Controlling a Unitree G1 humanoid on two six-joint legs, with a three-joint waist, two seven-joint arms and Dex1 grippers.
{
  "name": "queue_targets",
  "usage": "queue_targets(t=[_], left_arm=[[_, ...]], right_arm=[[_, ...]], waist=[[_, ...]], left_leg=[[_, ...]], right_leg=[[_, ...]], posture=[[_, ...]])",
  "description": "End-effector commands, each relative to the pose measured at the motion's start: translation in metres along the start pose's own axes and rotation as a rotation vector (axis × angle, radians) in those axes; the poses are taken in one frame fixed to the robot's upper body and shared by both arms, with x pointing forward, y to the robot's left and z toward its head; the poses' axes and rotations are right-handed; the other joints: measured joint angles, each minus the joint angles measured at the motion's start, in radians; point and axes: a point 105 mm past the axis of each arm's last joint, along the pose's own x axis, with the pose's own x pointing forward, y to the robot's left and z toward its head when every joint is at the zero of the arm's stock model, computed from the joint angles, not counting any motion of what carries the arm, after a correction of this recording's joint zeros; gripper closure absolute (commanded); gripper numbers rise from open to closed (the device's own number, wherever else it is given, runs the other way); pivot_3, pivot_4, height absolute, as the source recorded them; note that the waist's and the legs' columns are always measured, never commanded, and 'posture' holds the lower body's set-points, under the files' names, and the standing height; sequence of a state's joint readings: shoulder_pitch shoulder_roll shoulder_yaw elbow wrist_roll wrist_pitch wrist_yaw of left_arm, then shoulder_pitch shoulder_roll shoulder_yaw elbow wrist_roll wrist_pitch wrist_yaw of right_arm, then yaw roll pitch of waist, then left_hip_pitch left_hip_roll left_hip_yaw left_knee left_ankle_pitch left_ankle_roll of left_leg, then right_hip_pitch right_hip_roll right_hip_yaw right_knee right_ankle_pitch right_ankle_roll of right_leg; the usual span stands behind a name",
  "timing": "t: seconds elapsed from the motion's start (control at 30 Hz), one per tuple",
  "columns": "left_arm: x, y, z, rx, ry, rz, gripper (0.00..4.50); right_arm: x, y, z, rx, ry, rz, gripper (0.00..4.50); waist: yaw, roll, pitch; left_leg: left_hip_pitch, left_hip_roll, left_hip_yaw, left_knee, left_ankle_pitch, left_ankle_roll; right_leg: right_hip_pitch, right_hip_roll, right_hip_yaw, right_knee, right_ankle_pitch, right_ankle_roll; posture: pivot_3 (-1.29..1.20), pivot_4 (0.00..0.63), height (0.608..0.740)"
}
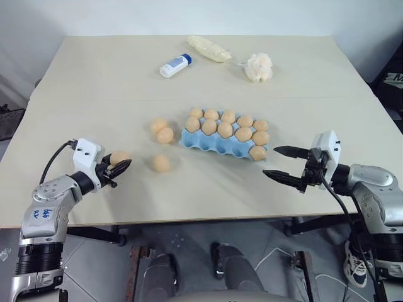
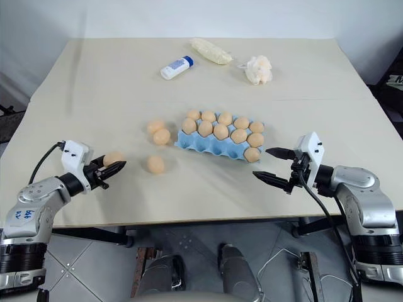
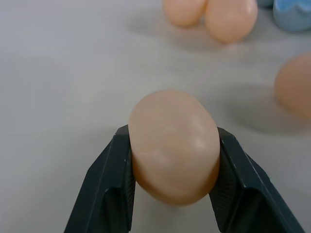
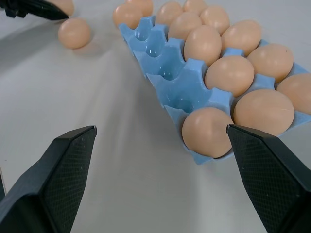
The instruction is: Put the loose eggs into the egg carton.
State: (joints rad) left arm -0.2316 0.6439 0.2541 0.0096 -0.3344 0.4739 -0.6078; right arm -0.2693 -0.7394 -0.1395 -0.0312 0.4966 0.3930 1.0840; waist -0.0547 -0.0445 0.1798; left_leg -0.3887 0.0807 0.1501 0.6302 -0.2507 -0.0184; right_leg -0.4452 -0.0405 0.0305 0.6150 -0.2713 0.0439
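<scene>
1. I count eleven eggs already seated in the egg carton [image 1: 217, 143], the light blue tray at the centre of the head view: the two far rows look full, and one egg sits in the near row at its right-hand end.
2. In the right wrist view the near row shows four empty cups [image 4: 163, 68], so by my count there is room for exactly what remains.
3. My left gripper [image 1: 118, 167], at the lower left of the frame, is pinching one loose egg [image 3: 174, 144] between its two fingers [image 3: 111, 187]; I cannot tell whether that egg has left the table [image 1: 113, 69].
4. Three more loose eggs lie on the table left of the carton: a touching pair [image 1: 162, 130] near its left end, and a single one [image 1: 161, 163] lower down, between the carton and my left gripper.
5. My right gripper [image 1: 284, 163], lower right, has its fingers spread wide and carries nothing, pointing toward the carton's right end.
6. I judge the job roughly two-thirds done: four eggs remain, one of them in hand.
</scene>
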Motion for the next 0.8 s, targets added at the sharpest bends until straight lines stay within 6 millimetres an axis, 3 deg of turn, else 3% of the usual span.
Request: queue_targets(t=[0.03, 0.37, 0.57, 0.8], left_arm=[[-0.005, 0.007, 0.037, 0.032, -0.107, -0.003, 2.90], [0.004, -0.010, 0.079, 0.048, -0.228, -0.190, 2.90], [0.026, -0.034, 0.100, 0.071, -0.264, -0.354, 2.90], [0.065, -0.079, 0.114, 0.127, -0.269, -0.586, 2.90]], right_arm=[[-0.009, -0.005, 0.013, -0.047, -0.030, -0.034, 0.00], [-0.008, -0.005, 0.015, -0.049, -0.043, -0.039, 0.00], [-0.008, -0.006, 0.018, -0.056, -0.054, -0.046, 0.00], [-0.012, -0.001, 0.025, -0.070, -0.094, -0.053, 0.00]], waist=[[0.000, 0.000, 0.000], [0.000, 0.000, 0.000], [0.002, 0.000, 0.000], [0.007, 0.000, 0.000]], left_leg=[[0.000, 0.000, 0.000, 0.000, 0.000, 0.000], [0.000, 0.000, 0.000, 0.000, 0.000, 0.000], [0.000, -0.001, 0.001, 0.000, 0.000, 0.000], [-0.001, -0.001, 0.000, 0.001, 0.001, 0.002]], right_leg=[[0.000, 0.000, 0.000, 0.000, 0.000, 0.000], [0.000, 0.001, -0.002, 0.000, 0.007, 0.013], [0.000, 0.001, -0.006, 0.000, 0.007, 0.013], [0.000, 0.007, -0.007, 0.000, 0.009, 0.017]], posture=[[0.00, 0.150, 0.740], [0.00, 0.150, 0.740], [0.00, 0.150, 0.740], [0.00, 0.150, 0.740]])
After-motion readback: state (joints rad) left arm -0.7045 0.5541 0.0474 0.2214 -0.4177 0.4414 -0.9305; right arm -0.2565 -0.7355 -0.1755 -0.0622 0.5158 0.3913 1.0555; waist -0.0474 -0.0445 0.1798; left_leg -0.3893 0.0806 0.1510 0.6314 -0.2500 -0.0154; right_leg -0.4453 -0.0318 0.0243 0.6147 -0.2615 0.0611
